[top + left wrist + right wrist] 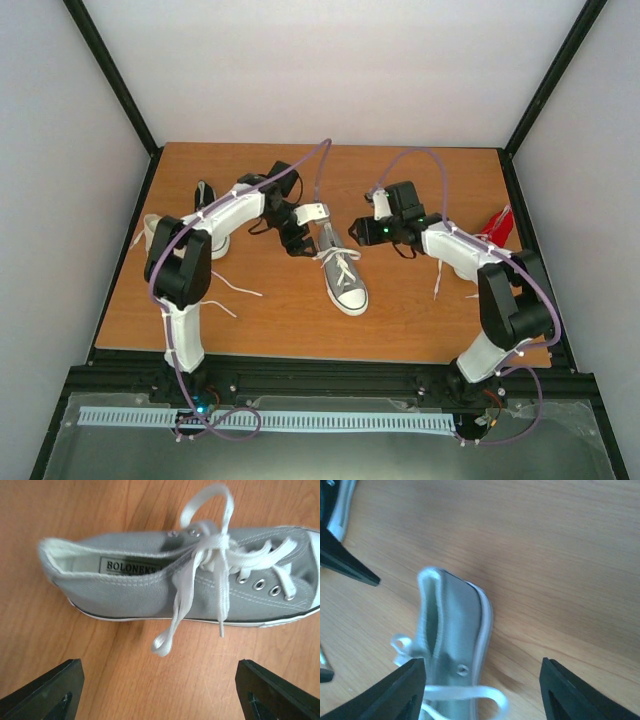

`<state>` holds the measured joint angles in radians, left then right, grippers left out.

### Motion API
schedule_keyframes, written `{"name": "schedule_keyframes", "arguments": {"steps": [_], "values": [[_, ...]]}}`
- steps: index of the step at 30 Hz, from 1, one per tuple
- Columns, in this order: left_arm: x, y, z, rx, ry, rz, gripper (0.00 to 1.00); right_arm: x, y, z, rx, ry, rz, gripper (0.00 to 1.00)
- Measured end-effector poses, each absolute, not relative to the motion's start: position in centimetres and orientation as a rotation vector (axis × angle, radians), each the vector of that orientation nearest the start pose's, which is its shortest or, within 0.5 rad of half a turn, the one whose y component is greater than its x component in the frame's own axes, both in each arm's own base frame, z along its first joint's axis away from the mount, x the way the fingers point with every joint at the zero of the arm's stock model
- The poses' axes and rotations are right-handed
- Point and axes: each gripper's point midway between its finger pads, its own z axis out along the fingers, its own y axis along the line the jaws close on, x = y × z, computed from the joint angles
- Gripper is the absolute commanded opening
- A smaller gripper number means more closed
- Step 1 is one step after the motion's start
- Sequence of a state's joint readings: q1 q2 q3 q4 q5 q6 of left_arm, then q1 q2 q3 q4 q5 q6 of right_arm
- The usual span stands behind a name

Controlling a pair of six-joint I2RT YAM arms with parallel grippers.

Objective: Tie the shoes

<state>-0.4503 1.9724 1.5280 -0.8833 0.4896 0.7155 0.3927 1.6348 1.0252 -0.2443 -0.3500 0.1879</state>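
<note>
Top external: left fingers point(45, 690), right fingers point(580, 690) spread, empty, beside grey shoe point(345, 275); arms point(215, 215) bent inward

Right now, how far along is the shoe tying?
Done, it seems: the grey shoe wears a knotted bow with two loops. In hand: nothing; the left gripper and right gripper stand open beside it, holding no lace. Left: the cream shoe, whose laces trail loose on the table, and probably the black shoe and red shoe, too small to judge.
</note>
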Motion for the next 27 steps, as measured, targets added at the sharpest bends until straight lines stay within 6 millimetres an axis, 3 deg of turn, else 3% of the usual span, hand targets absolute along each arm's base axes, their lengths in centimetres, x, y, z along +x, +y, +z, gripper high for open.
{"name": "schedule_keyframes", "arguments": {"steps": [3,6,8,13,21,27], "values": [[35.0,-25.9,10.5,1.593,2.242,-0.634,0.87,37.1,23.8,12.1,-0.475,2.401,0.684,0.64],[34.8,-25.8,11.2,1.591,2.246,-0.639,0.82,37.0,25.7,13.0,-0.518,2.372,0.669,0.36],[34.5,-25.6,11.2,1.590,2.260,-0.646,0.76,36.6,26.4,13.1,-0.546,2.365,0.655,0.27],[33.9,-25.3,10.6,1.561,2.306,-0.671,0.58,33.9,26.8,12.2,-0.598,2.391,0.675,0.24],[34.0,-25.8,10.0,1.501,2.323,-0.714,0.60,29.4,26.1,9.9,-0.676,2.469,0.744,0.24],[33.9,-25.7,8.2,1.493,2.358,-0.723,0.60,29.2,26.6,8.9,-0.708,2.487,0.760,0.24]]}}
